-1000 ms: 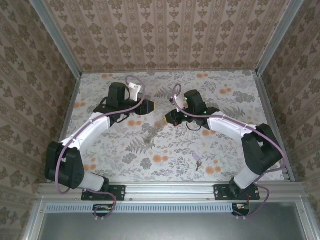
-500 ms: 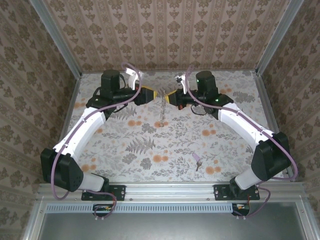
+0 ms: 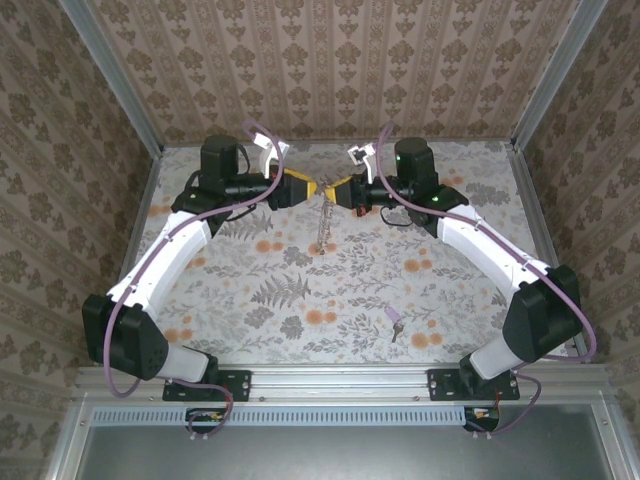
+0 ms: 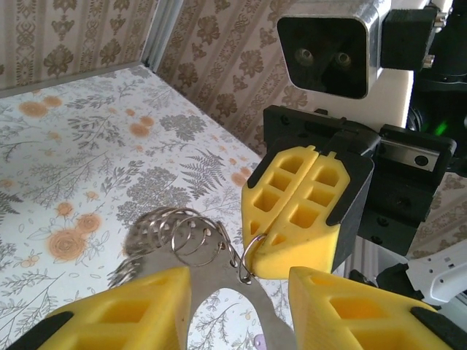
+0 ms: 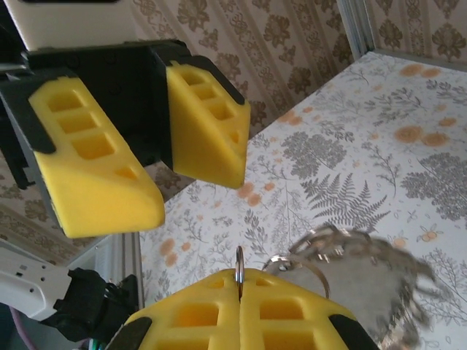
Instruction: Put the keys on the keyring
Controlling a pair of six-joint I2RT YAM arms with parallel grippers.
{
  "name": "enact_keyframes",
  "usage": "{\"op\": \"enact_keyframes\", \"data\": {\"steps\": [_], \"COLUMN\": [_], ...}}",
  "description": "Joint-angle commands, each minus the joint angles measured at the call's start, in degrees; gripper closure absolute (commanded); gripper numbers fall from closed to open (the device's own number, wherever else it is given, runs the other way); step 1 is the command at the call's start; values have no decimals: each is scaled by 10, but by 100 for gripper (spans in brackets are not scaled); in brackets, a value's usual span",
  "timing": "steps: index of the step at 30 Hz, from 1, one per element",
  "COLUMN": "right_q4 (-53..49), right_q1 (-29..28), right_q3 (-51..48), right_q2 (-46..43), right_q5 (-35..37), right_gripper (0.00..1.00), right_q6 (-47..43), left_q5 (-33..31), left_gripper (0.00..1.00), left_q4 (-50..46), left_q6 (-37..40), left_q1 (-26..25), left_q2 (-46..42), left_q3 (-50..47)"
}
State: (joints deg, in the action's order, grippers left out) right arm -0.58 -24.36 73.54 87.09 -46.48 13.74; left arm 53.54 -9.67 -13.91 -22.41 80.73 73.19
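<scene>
The keyring (image 3: 323, 222) hangs as a thin chain between the two grippers at the back middle of the table. My right gripper (image 3: 337, 191) is shut on one of its wire rings (image 5: 239, 268). In the left wrist view that ring (image 4: 253, 251) links to a flat silvery piece carrying several more rings (image 4: 182, 233). My left gripper (image 3: 306, 190) faces the right one, open, with nothing between its yellow fingers (image 4: 124, 310) yet. The key (image 3: 395, 321), purple-pink headed, lies alone on the table near the front right.
The floral table (image 3: 240, 290) is walled by patterned panels and metal rails (image 3: 140, 130). Both arms reach to the back, their wrists nearly touching just in front of the rear wall.
Both grippers have risen, lifting the chain so it hangs. The left gripper's fingers have narrowed.
</scene>
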Motion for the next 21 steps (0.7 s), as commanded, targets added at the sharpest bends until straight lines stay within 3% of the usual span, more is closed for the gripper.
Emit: {"op": "enact_keyframes", "data": {"steps": [1, 21], "right_q4": [42, 77], "right_q1": [2, 2], "right_q3": [0, -21], "right_q2": [-28, -39], "right_q5": [-30, -40], "right_gripper": [100, 100], "right_q6": [20, 45], "left_q5": [39, 65], "left_gripper": [59, 65], "left_q4": [31, 66], "left_q6": [-10, -23], "left_q1": [-2, -30], "left_q2": [4, 15], "left_q3": [0, -10]}}
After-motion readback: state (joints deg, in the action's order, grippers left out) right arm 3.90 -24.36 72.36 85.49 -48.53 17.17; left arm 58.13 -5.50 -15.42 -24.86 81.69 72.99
